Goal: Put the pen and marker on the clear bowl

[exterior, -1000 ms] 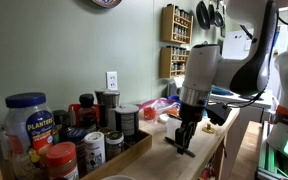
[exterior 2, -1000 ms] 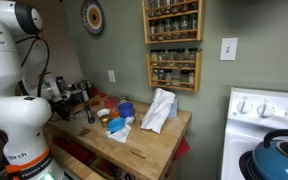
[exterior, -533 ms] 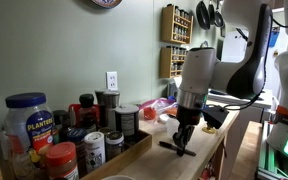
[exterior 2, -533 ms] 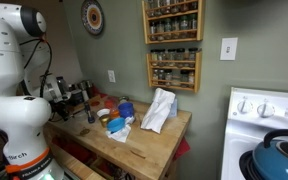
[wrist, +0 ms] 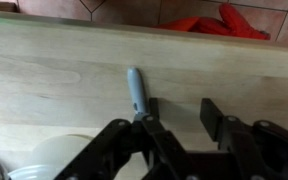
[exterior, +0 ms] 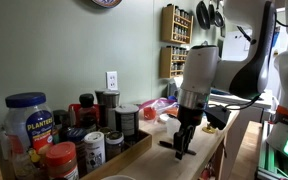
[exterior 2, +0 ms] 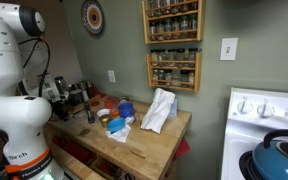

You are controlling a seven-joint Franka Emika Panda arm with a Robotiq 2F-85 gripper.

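The tool (wrist: 181,112) hangs low over the wooden surface (wrist: 44,70) with its two fingers about half open and nothing between them. In the wrist view the pen (wrist: 136,90), grey-blue and slim, lies flat on the wood with its long axis running straight away from the camera, roughly parallel to the fingers' faces. Its near end sits just beside the outer edge of one finger (wrist: 150,108), not in the gap. As I judge it, the coming grasp turns on that offset: the tool needs a small sideways shift toward the pen so the shaft lies between the fingers before they close across it. A pale round rim at the lower corner of the wrist view looks like the bowl (wrist: 54,160), near the pen on the same side and closer to the camera. No marker can be picked out. A red cloth (wrist: 229,18) lies beyond the far edge. In an exterior view a blue-lidded jar (exterior: 28,122) bears a label that seems to read "Planters"; the other labels are too small to read.
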